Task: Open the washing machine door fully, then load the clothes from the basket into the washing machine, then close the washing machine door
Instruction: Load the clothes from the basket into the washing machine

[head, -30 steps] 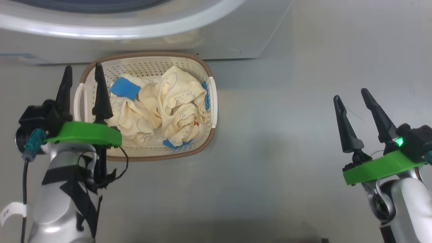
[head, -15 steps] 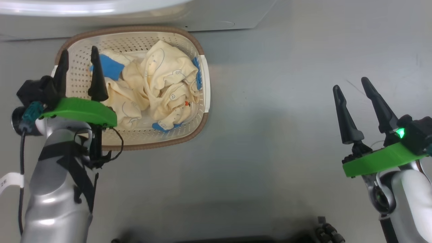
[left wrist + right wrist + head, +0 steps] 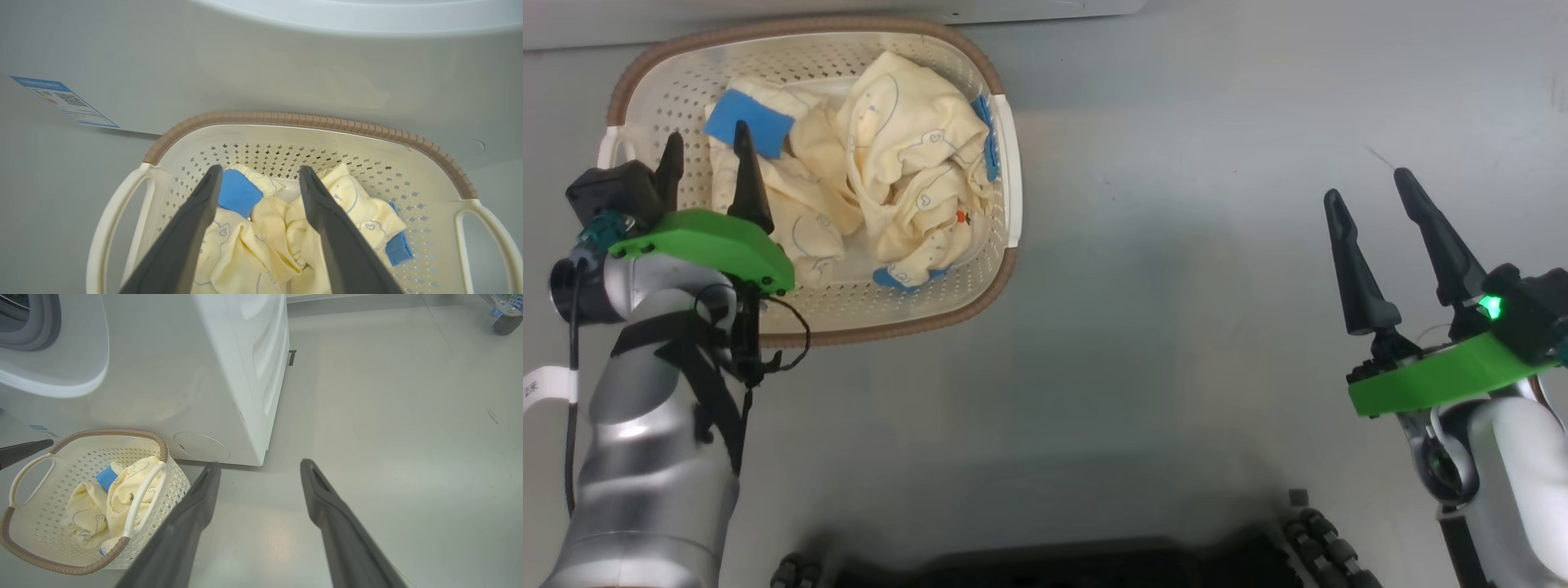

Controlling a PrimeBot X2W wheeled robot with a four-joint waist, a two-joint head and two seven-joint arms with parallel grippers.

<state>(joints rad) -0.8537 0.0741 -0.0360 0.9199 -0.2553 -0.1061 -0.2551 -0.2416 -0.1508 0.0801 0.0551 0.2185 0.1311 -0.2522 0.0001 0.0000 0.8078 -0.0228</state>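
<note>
As they lie crumpled in the basket (image 3: pixel 882 309), the clothes (image 3: pixel 907 163) look cream-yellow, blue-patched.

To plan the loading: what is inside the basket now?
Crumpled cream clothes with blue patches lie inside the basket. Part of its perforated plastic shows bare beside them; whatever is under the pile is covered.

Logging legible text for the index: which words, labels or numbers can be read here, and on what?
No text is legible.
Blue label sticker on the washing machine: a QR code and lines of print, too small to read.
White tag at the head view's left edge: dark marking, blurred.
</note>
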